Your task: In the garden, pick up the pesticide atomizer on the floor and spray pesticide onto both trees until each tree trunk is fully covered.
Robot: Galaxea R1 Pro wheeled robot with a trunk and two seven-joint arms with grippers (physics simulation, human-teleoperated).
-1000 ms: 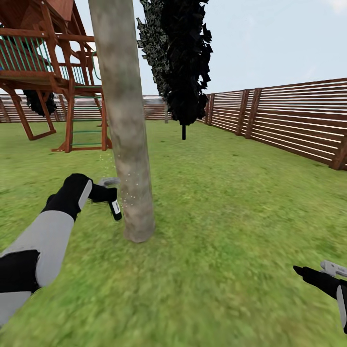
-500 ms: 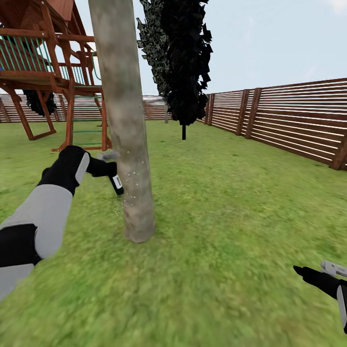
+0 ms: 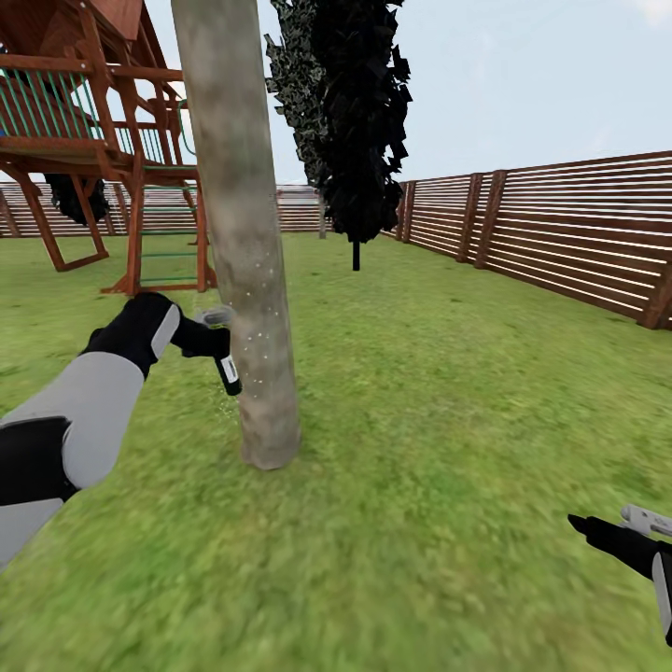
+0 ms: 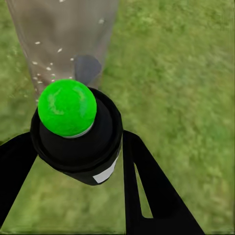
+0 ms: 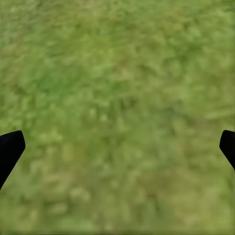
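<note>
So the pesticide atomizer [image 3: 227,371] is clamped in the left gripper [image 3: 217,347], held right up against the left side of the tree trunk [image 3: 245,243], low down but clear of the grass [image 3: 420,392]. Compared with a second ago, the left arm is carried higher up the bark: the sprayer was down nearer the base back then, went up a fair bit half a second ago, and is now settled just a touch below that. More white pesticide specks [image 3: 254,350] are seen on the trunk at that height than before, with a few drifting off near the nozzle.

In the left wrist view the atomizer's cap dot [image 4: 67,107] is shown green rather than red, which is probably a sign it's firing, and specks are dotted over the bark right in front.

The right gripper [image 3: 611,534] is parked low at the side, fingers spread wide with nothing between them, unmoved.

Coverage looks patchy so far: only the lower band is dusted, and the upper trunk is bare. A second tree isn't dealt with yet, judging by this.
</note>
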